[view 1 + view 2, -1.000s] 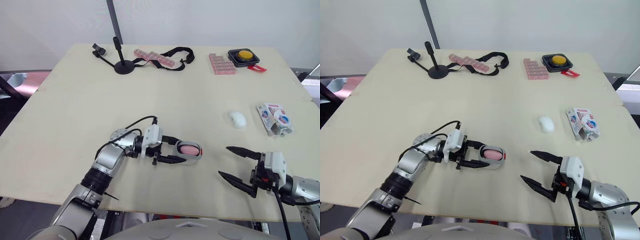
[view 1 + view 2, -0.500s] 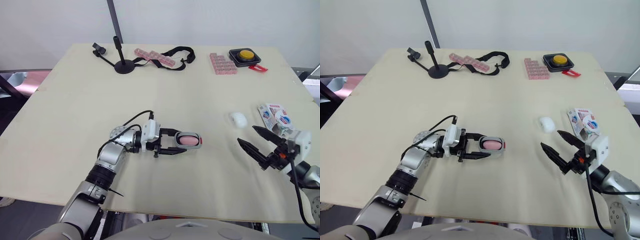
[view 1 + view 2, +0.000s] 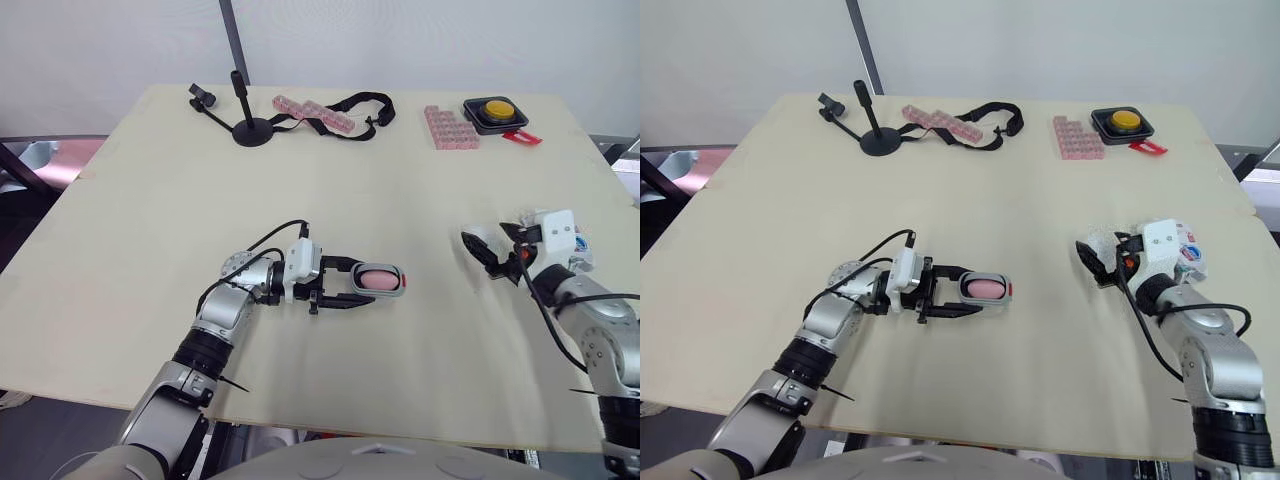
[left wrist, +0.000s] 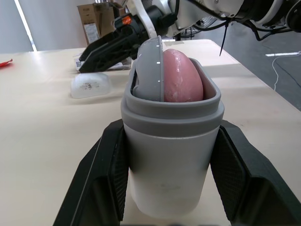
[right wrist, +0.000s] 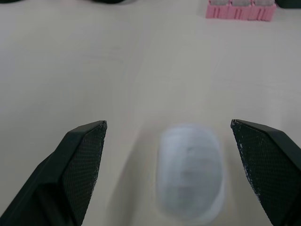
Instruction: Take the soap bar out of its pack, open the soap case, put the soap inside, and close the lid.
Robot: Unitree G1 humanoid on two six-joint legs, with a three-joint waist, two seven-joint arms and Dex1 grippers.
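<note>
My left gripper (image 3: pixel 360 283) is shut on the grey soap case (image 3: pixel 383 281), which it holds a little above the table. The pink soap bar (image 4: pixel 181 75) sits inside the case, whose end stands uncovered. A whitish rounded cover (image 3: pixel 1097 240) lies on the table to the right. My right gripper (image 5: pixel 174 160) is open, with one finger on either side of the cover (image 5: pixel 190 172) and not touching it. The soap pack (image 3: pixel 1189 252) lies just behind my right wrist, mostly hidden.
Along the far edge stand a small black tripod (image 3: pixel 248 130), a black strap (image 3: pixel 360 104), two pink segmented boxes (image 3: pixel 310 112) (image 3: pixel 450 127) and a yellow button in a black box (image 3: pixel 493 112). The table's front edge is close to both arms.
My right gripper has moved from near the front edge away to the whitish cover, staying open. The left gripper shifted the case slightly away from me, then held still.
</note>
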